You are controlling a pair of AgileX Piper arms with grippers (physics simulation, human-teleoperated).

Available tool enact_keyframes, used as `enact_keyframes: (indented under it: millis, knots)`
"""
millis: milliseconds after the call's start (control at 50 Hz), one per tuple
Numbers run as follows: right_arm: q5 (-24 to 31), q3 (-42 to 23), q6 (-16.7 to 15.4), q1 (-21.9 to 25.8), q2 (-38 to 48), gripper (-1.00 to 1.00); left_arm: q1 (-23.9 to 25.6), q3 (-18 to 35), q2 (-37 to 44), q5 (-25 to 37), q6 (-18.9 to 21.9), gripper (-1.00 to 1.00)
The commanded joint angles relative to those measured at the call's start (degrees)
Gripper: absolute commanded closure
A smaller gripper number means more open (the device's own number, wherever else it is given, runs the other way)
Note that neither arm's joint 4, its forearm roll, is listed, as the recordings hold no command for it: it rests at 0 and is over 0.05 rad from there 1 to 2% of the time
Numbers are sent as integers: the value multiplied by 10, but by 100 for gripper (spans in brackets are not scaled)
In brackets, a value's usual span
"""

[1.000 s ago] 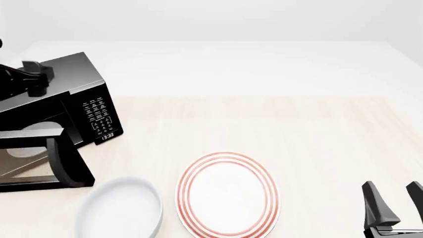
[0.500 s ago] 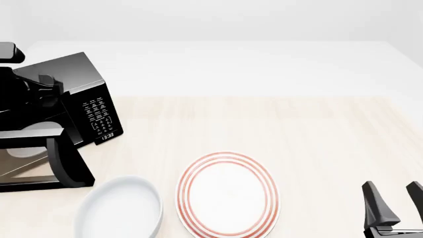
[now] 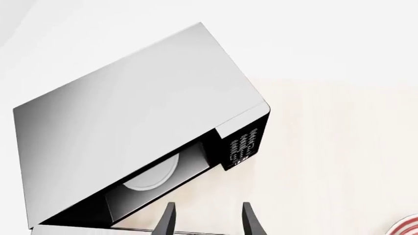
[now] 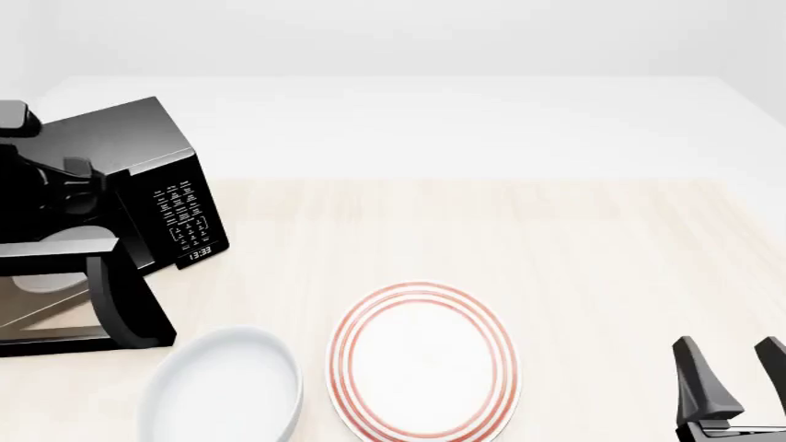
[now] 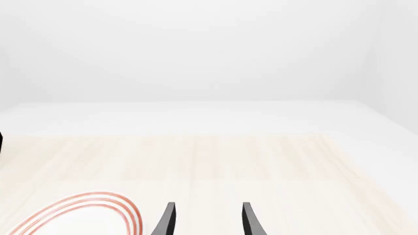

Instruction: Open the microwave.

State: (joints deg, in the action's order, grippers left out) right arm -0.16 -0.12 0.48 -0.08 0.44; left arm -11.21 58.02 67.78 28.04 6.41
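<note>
At the table's left edge, the large black boxy microwave (image 4: 154,184) is standing with its door swung wide, while the left gripper (image 3: 205,220) and right gripper (image 4: 734,382) are both hanging spread and empty.

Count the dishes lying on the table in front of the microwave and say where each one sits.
2. A plain white dish lies near the table's front edge, just in front of the open microwave door. A red-ringed plate lies beside it, to its right. None appears hidden.

Parted right pincer (image 5: 205,220) beside red-ringed plate (image 5: 85,215)
</note>
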Motion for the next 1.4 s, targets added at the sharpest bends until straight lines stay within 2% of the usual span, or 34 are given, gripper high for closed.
enact_keyframes:
  millis: [20, 340, 760, 1400]
  knots:
    - [0, 0, 0, 0, 0, -100, -20, -18, 11, -12, 3, -100]
    - [0, 0, 0, 0, 0, -100, -40, -45, 26, -33, 8, -100]
    - [0, 0, 0, 0, 0, -100, -50, -37, 47, -38, 10, -100]
    - [0, 0, 0, 0, 0, -100, -54, -78, 26, -41, 11, -100]
